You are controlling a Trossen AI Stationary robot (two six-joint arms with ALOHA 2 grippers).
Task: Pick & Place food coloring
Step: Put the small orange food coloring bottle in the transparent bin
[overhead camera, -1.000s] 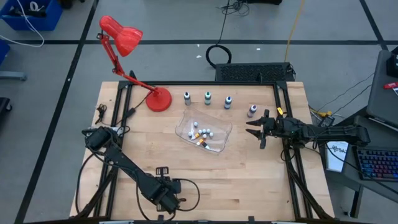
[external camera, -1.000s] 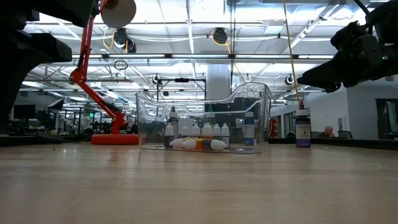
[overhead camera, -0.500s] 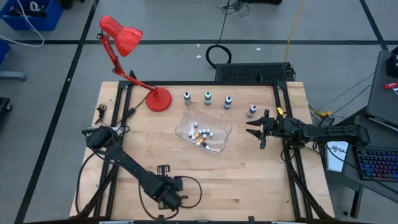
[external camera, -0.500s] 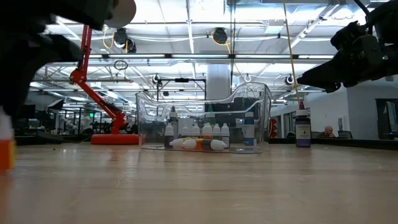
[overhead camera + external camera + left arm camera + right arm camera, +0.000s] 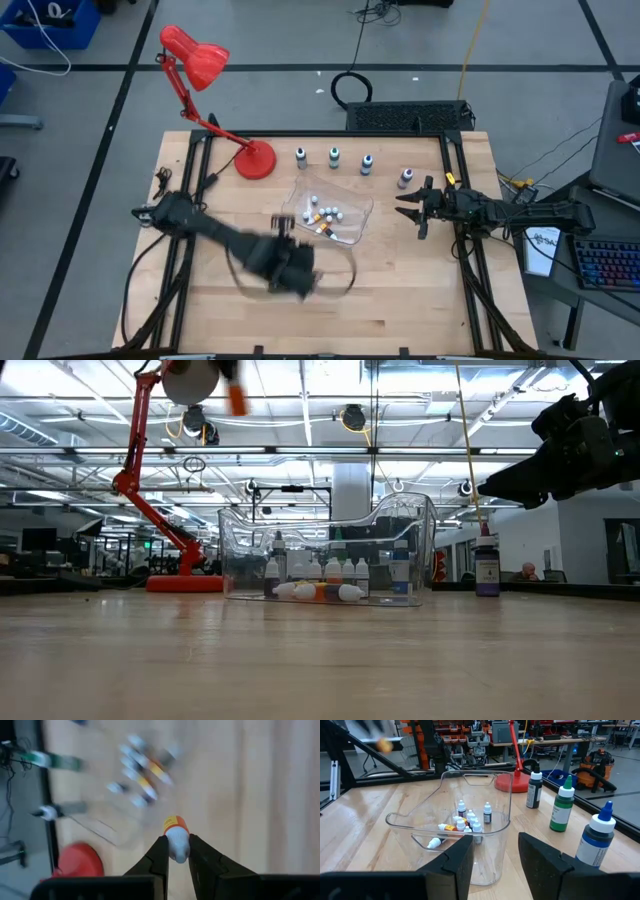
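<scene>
Four food coloring bottles stand upright on their bases along the table's far side: dark [image 5: 300, 155], green [image 5: 333, 156], blue [image 5: 367, 163], pink-purple [image 5: 405, 178]. A clear tub [image 5: 352, 230] in the middle holds several tiny pale-capped droppers. My left gripper [image 5: 290, 264] is blurred, just near-left of the tub and raised above the table, shut on a small orange dropper bottle [image 5: 175, 824]. My right gripper [image 5: 411, 208] hovers open at the tub's right, near the pink-purple bottle, touching nothing. My left gripper pinches the orange dropper bottle by its white cap end [image 5: 177, 845] between the two fingers. The orange body [image 5: 174, 823] sticks out past the fingertips. The fingers point down toward the table, and the bottle is lifted clear of it.
A red desk lamp stands on its round base [image 5: 255, 160] at the far left, with its arm reaching up and left. A black cable loops under the left arm near the near edge. Bare wood lies to the right of the left gripper, along the near side.
My left arm has swung fast from the table's near edge up and toward the tub, carrying the orange bottle. In the low view the bottle went from table height at the left to high above the table. My right arm kept still.
</scene>
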